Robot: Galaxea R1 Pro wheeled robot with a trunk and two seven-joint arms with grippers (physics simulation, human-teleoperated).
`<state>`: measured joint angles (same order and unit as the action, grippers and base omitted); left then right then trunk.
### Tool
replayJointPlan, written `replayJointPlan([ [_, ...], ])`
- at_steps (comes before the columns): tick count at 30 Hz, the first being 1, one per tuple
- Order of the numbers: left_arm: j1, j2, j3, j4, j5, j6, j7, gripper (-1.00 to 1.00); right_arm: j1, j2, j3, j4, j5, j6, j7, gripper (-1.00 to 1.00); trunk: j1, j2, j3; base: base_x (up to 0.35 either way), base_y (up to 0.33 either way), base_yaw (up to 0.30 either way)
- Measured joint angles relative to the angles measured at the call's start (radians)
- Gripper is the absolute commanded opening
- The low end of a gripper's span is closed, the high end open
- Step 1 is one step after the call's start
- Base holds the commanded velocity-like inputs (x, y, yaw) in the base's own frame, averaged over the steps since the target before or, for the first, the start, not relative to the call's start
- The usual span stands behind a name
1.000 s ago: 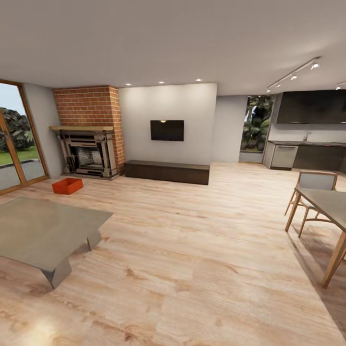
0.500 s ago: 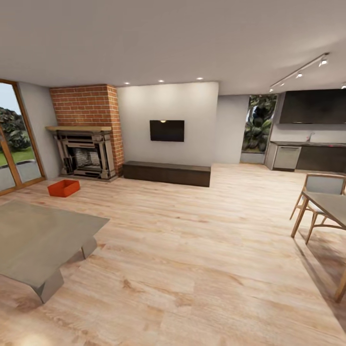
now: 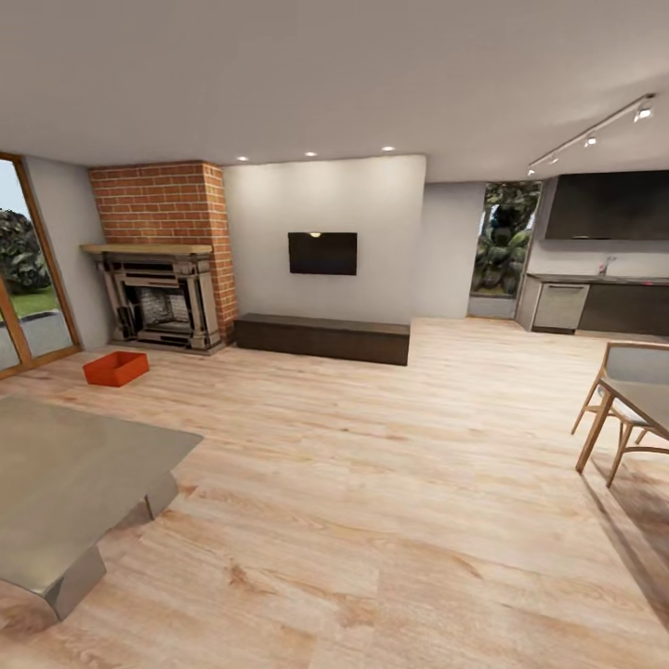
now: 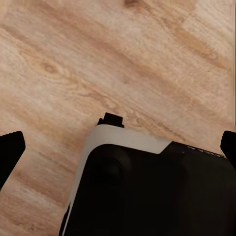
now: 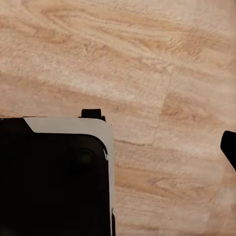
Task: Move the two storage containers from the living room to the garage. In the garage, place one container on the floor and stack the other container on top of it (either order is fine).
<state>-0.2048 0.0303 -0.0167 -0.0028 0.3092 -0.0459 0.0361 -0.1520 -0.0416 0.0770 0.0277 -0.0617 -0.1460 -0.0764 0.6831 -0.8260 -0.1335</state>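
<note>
Head view: living room, light wood-plank flooring (image 3: 372, 483). One red-orange storage container (image 3: 115, 368) sits on the planks far left, just in front of the dark fireplace mantel (image 3: 160, 302) under the red brick chimney (image 3: 163, 204), near the wood-framed glass doors (image 3: 28, 279). Second container can't be made out. Long dark brown chest (image 3: 321, 338) along the far wall, black TV (image 3: 321, 253) above it. Grey low table (image 3: 65, 483) near left, well apart from the container. Dining chair and table edge (image 3: 632, 400) at right, kitchen counter (image 3: 595, 302) far right.

Left wrist view: left gripper (image 4: 118, 147) over wood planks, black fingertips (image 4: 10, 150) wide apart, nothing between them; black-and-white robot base (image 4: 147, 191) below.

Right wrist view: one dark fingertip (image 5: 229, 146) of the right gripper at the frame edge, other finger out of frame, can't tell whether spread or closed. Robot base (image 5: 54, 177) and planks below.
</note>
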Motion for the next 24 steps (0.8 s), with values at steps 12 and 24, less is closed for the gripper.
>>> replayJointPlan([
  [12,0.0,0.001,0.0,-0.001,0.0,0.002,0.0,1.0,0.0,0.001,0.011,0.0,0.011,0.006,0.0,1.0,0.0,0.0,0.0,0.324,0.0,0.0],
  [24,0.0,0.002,0.0,-0.001,-0.001,0.005,-0.001,1.0,0.0,0.0,0.011,0.0,0.009,0.01,0.0,1.0,0.0,0.0,0.0,0.324,0.0,0.0],
])
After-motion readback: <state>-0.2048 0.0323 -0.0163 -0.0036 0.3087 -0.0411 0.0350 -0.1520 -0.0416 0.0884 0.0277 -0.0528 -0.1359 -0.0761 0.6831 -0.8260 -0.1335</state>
